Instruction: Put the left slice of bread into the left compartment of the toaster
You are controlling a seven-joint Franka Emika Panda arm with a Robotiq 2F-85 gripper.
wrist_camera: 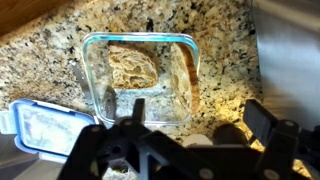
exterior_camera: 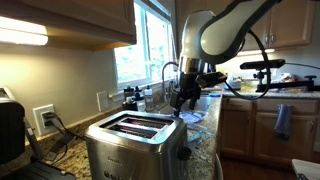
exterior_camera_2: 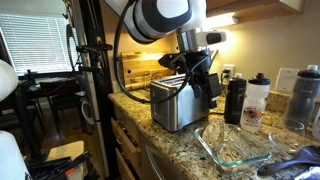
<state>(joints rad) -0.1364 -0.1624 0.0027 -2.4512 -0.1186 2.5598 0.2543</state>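
Note:
In the wrist view a clear glass container (wrist_camera: 140, 40) on the granite counter holds two tan bread slices. The left slice (wrist_camera: 132, 65) lies flat. The other slice (wrist_camera: 185, 78) stands on its edge against the right wall. My gripper (wrist_camera: 200, 125) is open and empty, hovering above the container's near side, with its dark fingers apart. The brushed steel toaster (exterior_camera: 130, 140) with two dark slots stands on the counter. It also shows in the other exterior view (exterior_camera_2: 178, 105) and at the right edge of the wrist view (wrist_camera: 292, 50). In both exterior views the gripper (exterior_camera: 185, 97) (exterior_camera_2: 200, 85) hangs beside the toaster.
A blue-rimmed lid (wrist_camera: 45, 128) lies next to the container. Bottles (exterior_camera_2: 235, 100) and cups (exterior_camera_2: 305, 95) stand along the wall behind the glass container (exterior_camera_2: 235, 148). A faucet (exterior_camera: 168, 75) and window are behind the arm. A black appliance (exterior_camera: 10, 130) stands near the toaster.

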